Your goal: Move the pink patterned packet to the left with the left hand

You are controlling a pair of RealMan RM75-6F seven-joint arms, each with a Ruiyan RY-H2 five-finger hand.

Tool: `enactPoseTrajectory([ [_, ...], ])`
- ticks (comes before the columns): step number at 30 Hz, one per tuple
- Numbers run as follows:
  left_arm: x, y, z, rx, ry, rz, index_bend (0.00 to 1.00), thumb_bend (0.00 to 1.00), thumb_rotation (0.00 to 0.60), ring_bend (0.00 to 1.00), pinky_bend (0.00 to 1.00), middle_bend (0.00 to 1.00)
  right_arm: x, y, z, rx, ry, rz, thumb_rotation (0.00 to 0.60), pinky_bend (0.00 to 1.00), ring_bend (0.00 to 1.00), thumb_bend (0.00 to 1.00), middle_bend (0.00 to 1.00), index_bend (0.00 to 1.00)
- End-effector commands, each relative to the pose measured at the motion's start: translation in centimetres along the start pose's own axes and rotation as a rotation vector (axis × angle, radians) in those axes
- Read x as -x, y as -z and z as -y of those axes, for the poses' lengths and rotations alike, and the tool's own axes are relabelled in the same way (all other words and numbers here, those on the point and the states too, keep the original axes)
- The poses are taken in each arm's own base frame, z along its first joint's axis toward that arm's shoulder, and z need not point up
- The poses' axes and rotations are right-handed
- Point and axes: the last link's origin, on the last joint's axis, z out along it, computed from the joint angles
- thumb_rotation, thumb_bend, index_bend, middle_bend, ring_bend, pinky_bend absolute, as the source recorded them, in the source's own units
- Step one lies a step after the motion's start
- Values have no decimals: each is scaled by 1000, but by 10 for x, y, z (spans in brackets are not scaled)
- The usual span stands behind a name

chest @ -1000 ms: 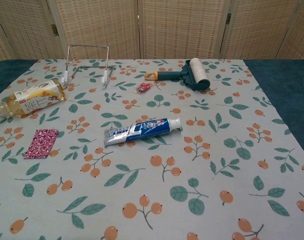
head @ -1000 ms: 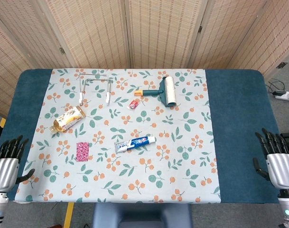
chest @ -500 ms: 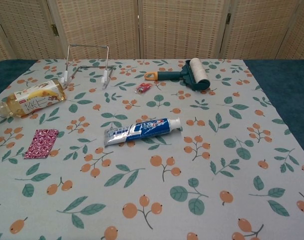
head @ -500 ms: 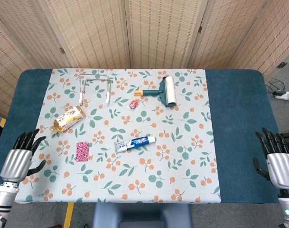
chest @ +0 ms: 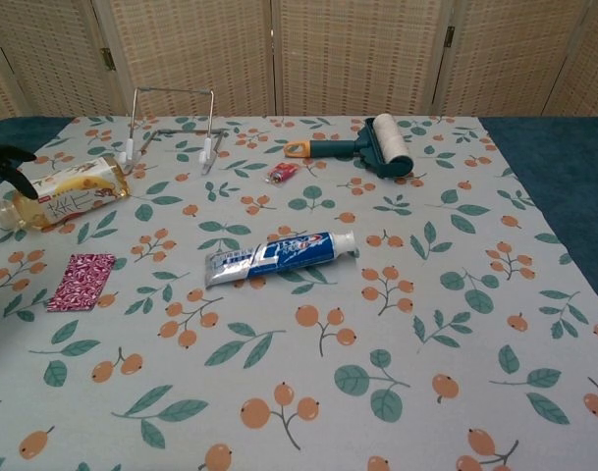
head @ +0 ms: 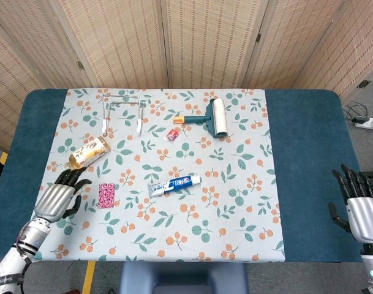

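Note:
The pink patterned packet lies flat on the floral cloth, left of the toothpaste tube. My left hand hovers just left of it, fingers apart, holding nothing; only dark fingertips show at the left edge of the chest view. My right hand stays open at the table's right edge, away from everything.
A drink bottle lies just beyond the left hand. A toothpaste tube lies mid-table, with a small red packet, a lint roller and a wire rack further back. Blue table strips flank the cloth.
My left hand has moved in from the table's left front corner toward the packet, now over the cloth beside it. The right hand has barely moved.

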Motion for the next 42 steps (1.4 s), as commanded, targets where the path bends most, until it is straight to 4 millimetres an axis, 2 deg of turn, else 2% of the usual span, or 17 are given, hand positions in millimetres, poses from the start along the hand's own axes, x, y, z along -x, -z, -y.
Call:
enactPoseTrajectory([
  [1, 13, -13, -9, 5, -45, 33, 253, 748, 538, 0, 0, 0, 0, 0, 0, -1, -1, -2, 600, 0, 0, 495, 0, 0],
  [11, 40, -33, -23, -20, -102, 88, 248, 778, 498, 0, 0, 0, 1, 0, -3, 1, -6, -3, 600, 0, 0, 495, 0, 0],
  [26, 58, -44, -26, -45, -145, 130, 220, 789, 408, 0, 0, 0, 3, 1, -3, 2, -9, 1, 600, 0, 0, 495, 0, 0],
  [36, 67, -48, -30, -46, -155, 152, 232, 790, 406, 0, 0, 0, 5, 1, -3, 7, -13, 8, 600, 0, 0, 495, 0, 0],
  [42, 70, -47, -25, -67, -169, 170, 245, 789, 407, 0, 0, 0, 6, -1, -3, 3, -14, 8, 600, 0, 0, 495, 0, 0],
])
